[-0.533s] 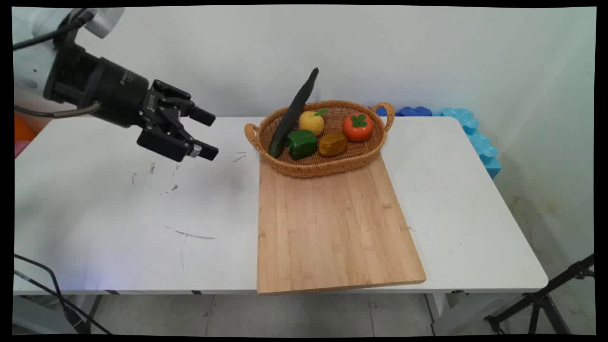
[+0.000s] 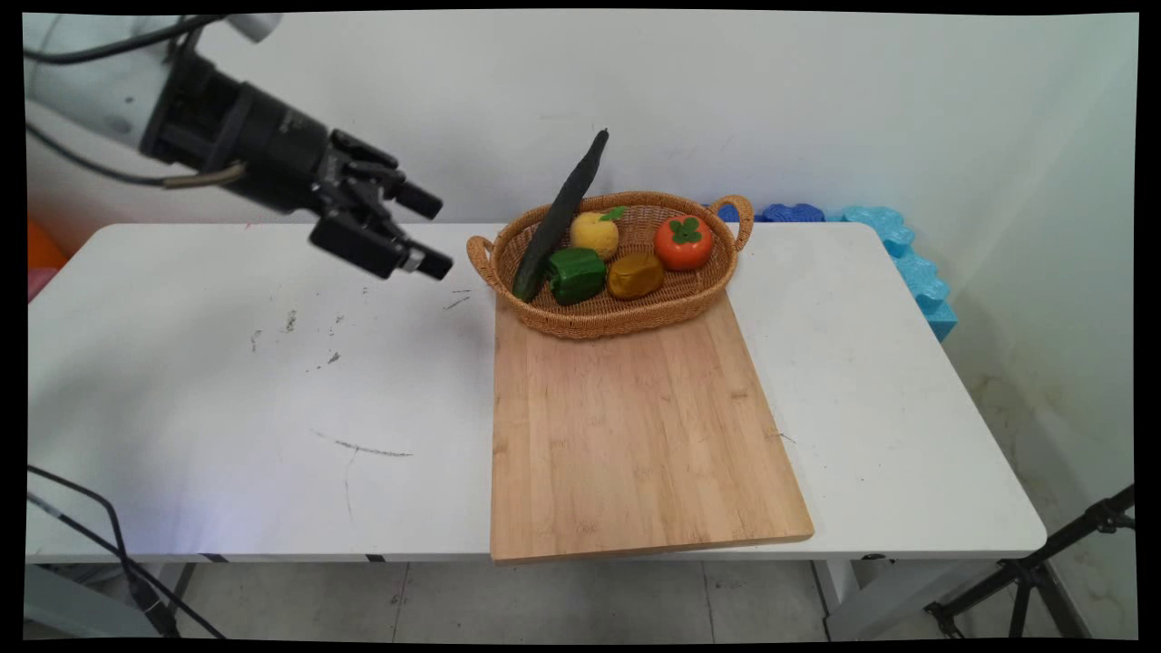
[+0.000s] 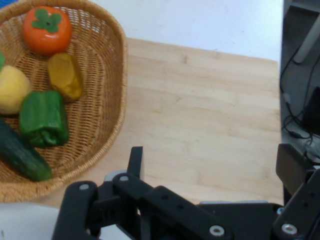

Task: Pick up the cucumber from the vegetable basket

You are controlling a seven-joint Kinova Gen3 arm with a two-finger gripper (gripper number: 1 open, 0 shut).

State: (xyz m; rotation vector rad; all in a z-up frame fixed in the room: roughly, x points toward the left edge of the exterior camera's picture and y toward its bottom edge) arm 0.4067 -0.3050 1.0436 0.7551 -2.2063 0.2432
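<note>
Gripper (image 2: 433, 232) open, empty — you're just left of the basket (image 2: 671, 308).
Cucumber (image 2: 555, 221) leans on its rim; board (image 2: 635, 435) underneath.

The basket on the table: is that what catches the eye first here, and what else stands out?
Yes: the wicker basket at the far end of a wooden board holds bright produce, and a long dark cucumber juts over its rim. Left of it, the black gripper hovers above the table, jaws open, empty.
</note>
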